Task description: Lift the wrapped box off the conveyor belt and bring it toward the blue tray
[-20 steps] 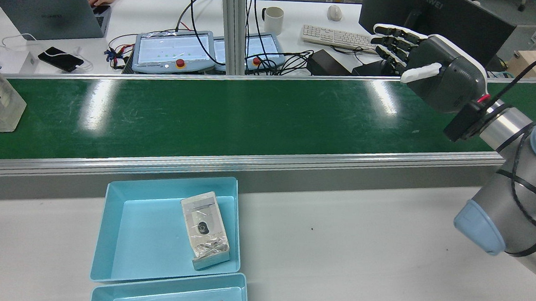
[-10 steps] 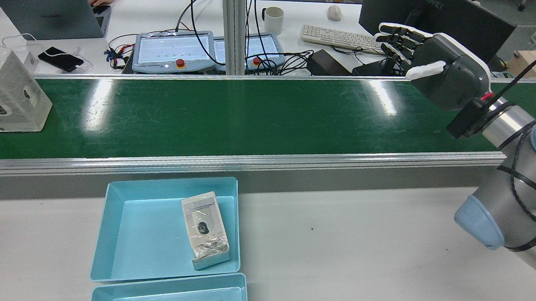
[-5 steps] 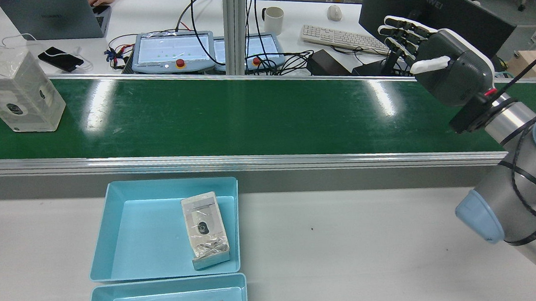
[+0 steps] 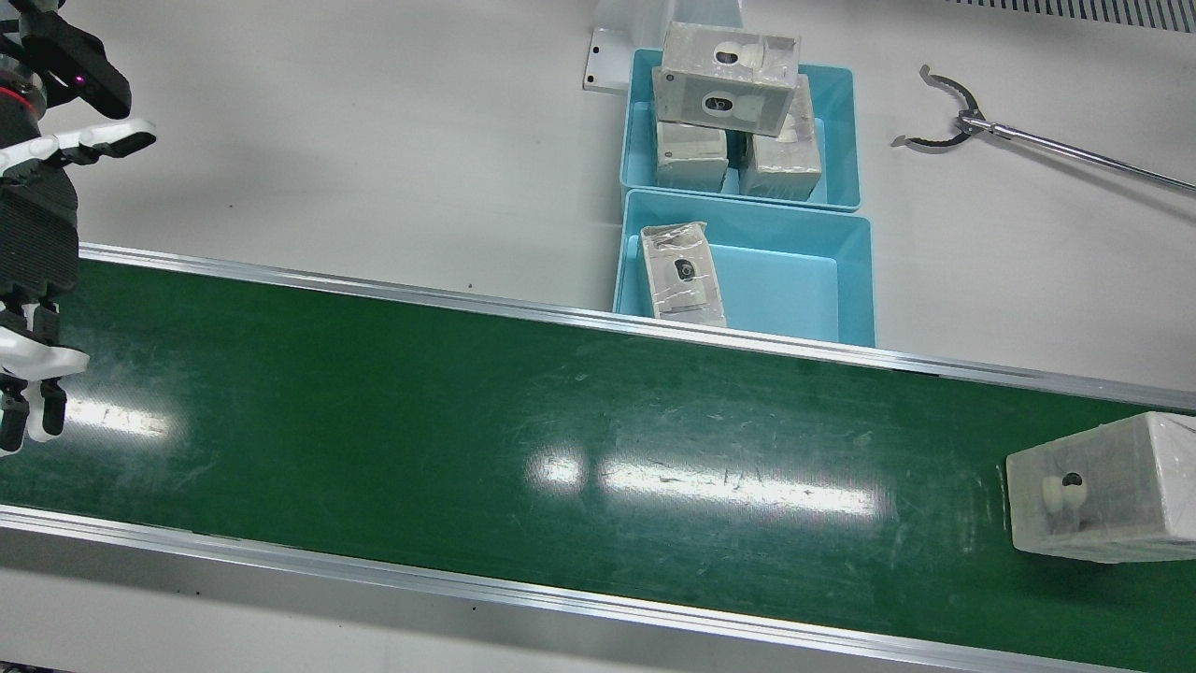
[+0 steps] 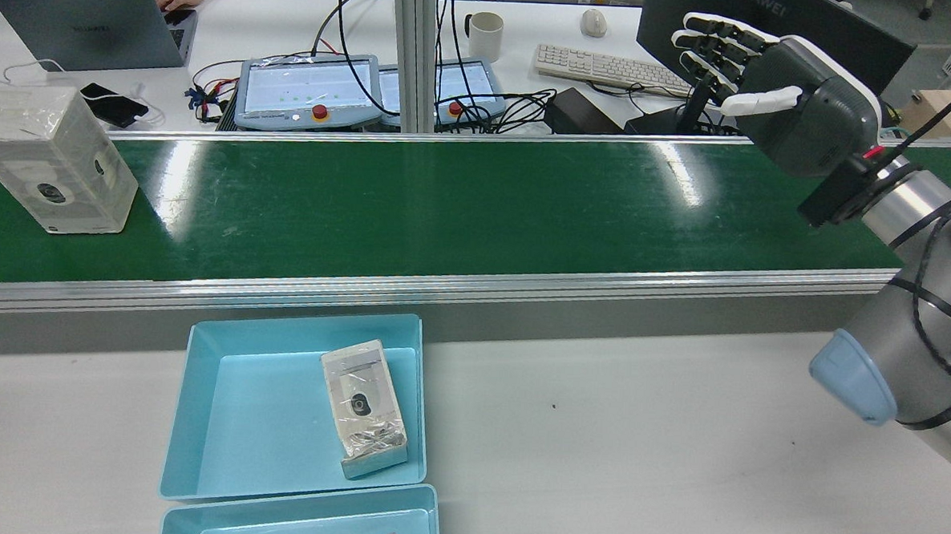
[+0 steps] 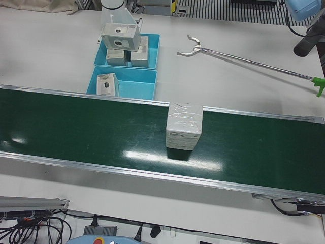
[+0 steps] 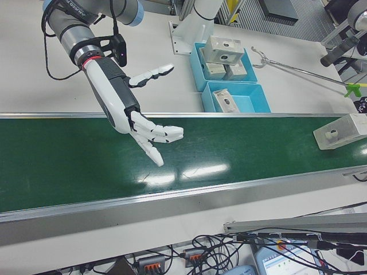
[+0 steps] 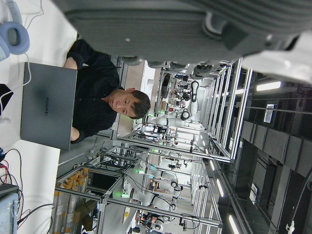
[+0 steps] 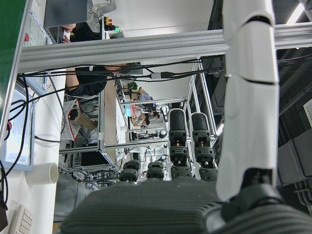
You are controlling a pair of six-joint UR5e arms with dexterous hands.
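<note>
**Fingers spread and empty, wrapped box far down the belt**

Fingers (image 7: 153,133) of the right hand (image 5: 796,100) are splayed wide with nothing between them. That hand hangs over one end of the long green conveyor belt (image 5: 446,201), palm facing along the belt toward the other end.

The white box in clear plastic wrap (image 5: 53,159) stands on the belt at the opposite end, well apart from the right hand. In the rear view it sits at the far left of the belt while the hand is at the far right, with the whole bare stretch of belt between them. In the front view the box (image 4: 1103,486) stands with its long axis upright, a dark round mark on the face turned toward the hand.

The left hand shows only as a dark blurred mass at the top of its own camera view, but it is spread open; how it lies relative to the box cannot be told.

The light-blue plastic tray (image 5: 220,416) rests on the white bench just beside the belt's near rail, between box and hand along the belt. It already holds one similar wrapped box (image 5: 363,410). A second blue tray (image 4: 836,140) behind it carries several more.

As I judge it, the grasp turns on closing that long gap along the belt.
</note>
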